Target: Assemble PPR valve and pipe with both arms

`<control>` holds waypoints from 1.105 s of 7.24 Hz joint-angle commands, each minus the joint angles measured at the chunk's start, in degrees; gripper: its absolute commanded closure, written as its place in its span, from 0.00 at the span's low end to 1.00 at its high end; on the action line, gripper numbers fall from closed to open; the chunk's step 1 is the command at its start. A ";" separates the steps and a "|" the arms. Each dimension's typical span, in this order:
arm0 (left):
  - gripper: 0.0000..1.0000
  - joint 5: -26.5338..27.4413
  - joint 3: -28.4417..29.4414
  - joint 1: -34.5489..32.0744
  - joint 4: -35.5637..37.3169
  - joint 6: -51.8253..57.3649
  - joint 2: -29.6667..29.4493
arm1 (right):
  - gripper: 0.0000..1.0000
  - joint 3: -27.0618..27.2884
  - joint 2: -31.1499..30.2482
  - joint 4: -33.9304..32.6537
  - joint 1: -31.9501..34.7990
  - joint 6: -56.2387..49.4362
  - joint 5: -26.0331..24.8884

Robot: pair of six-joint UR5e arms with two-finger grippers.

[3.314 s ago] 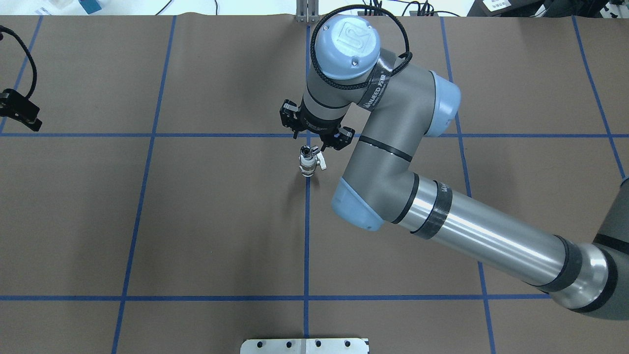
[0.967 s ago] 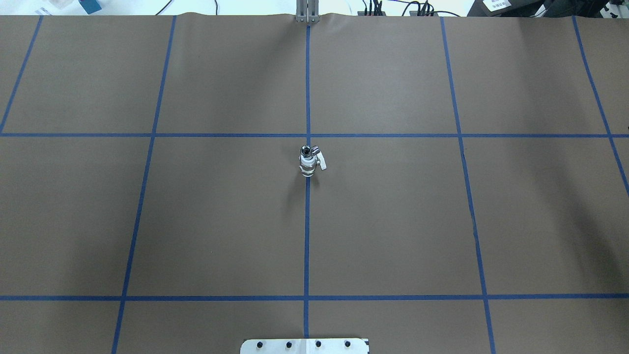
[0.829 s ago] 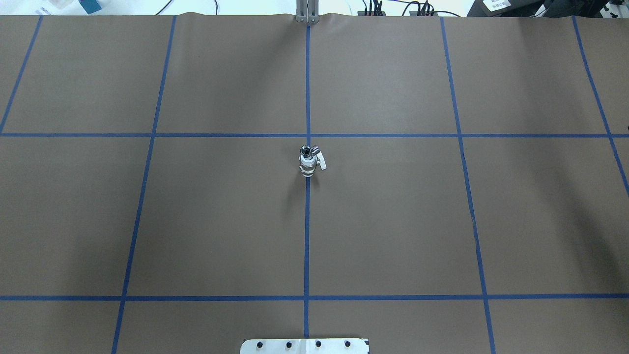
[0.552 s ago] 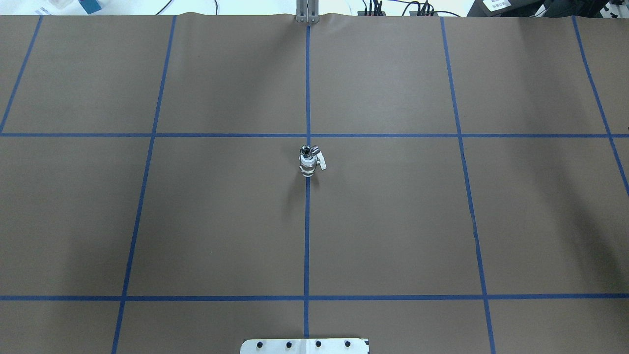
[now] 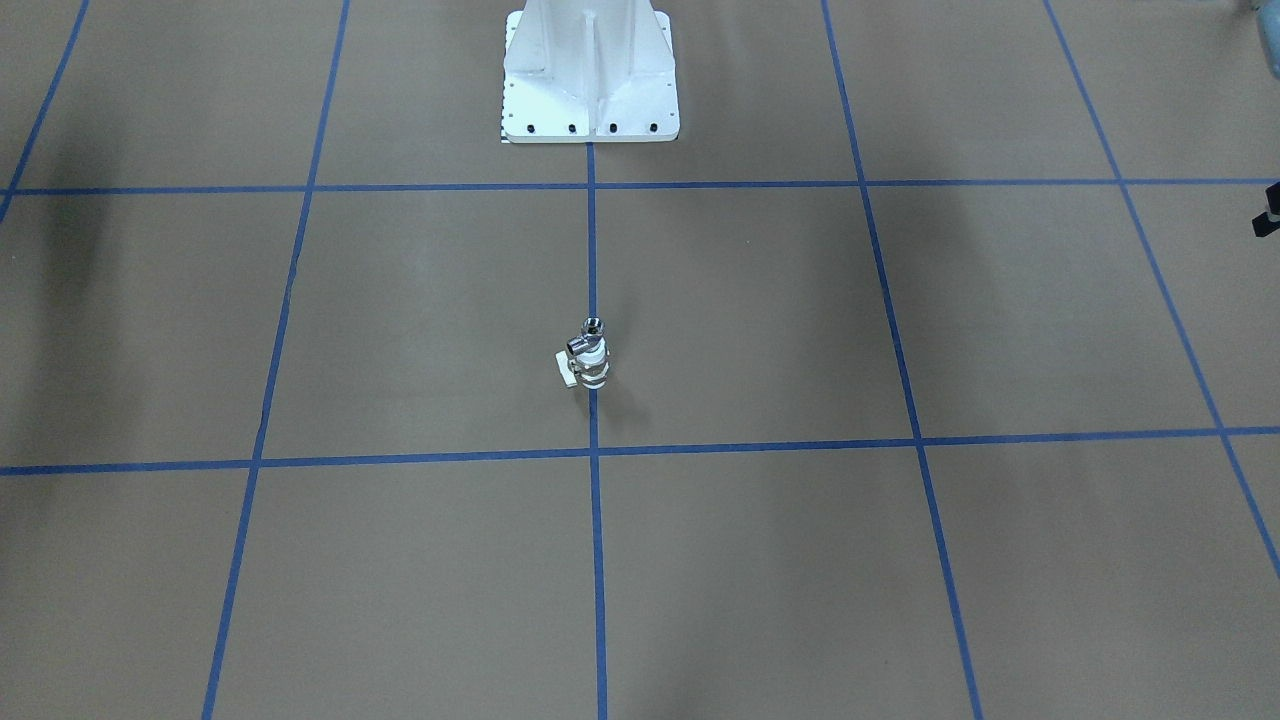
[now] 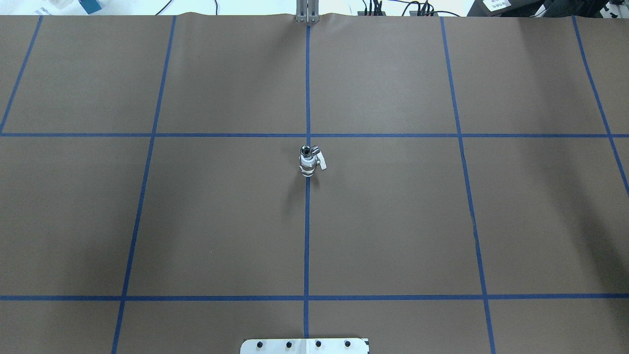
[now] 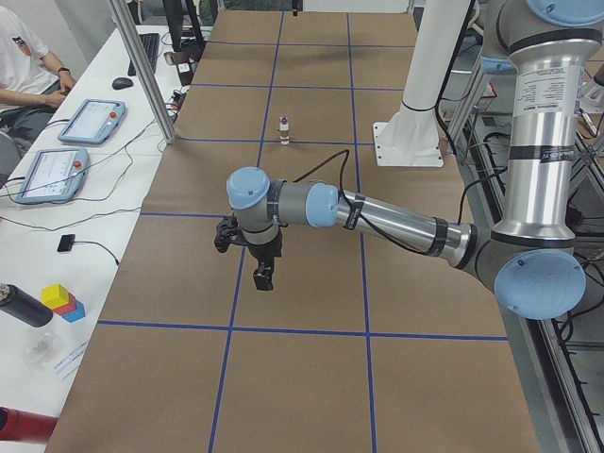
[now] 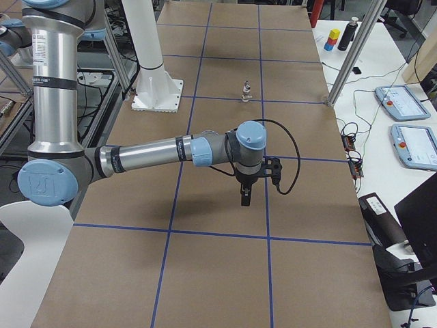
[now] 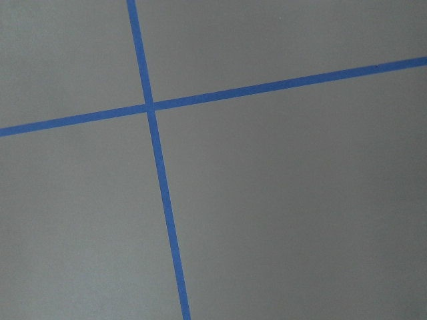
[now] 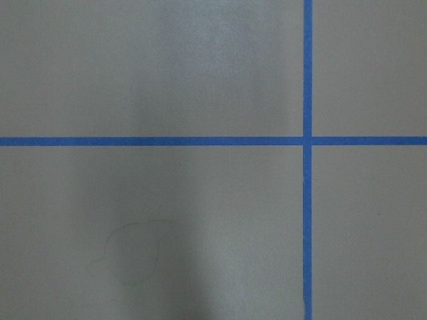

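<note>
We see a brown table [image 6: 393, 221] gridded in blue. Our left gripper [image 7: 261, 279] and right gripper [image 8: 244, 197] hang near opposite ends; both are empty, though we cannot tell whether they are open or closed. At centre the PPR valve [image 6: 308, 166] stands upright, the pipe [image 6: 307, 150] atop it.

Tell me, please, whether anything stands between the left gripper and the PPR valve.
Nothing visible does: in the exterior left view only brown table surface lies between the left gripper and the PPR valve, which stands upright at mid-table.
</note>
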 commanded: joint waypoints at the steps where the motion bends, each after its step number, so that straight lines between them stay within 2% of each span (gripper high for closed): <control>1: 0.00 -0.15 3.48 -1.86 -1.89 4.62 -0.64 | 0.00 0.02 -0.52 0.03 0.55 -0.20 0.09; 3: 0.00 -0.23 4.89 -2.12 -1.89 3.93 -0.73 | 0.00 0.02 -0.96 -0.05 0.72 -0.29 0.87; 8: 0.00 -0.24 4.28 -2.12 -1.98 2.87 -1.09 | 0.00 0.54 -2.01 0.12 1.07 -0.03 0.88</control>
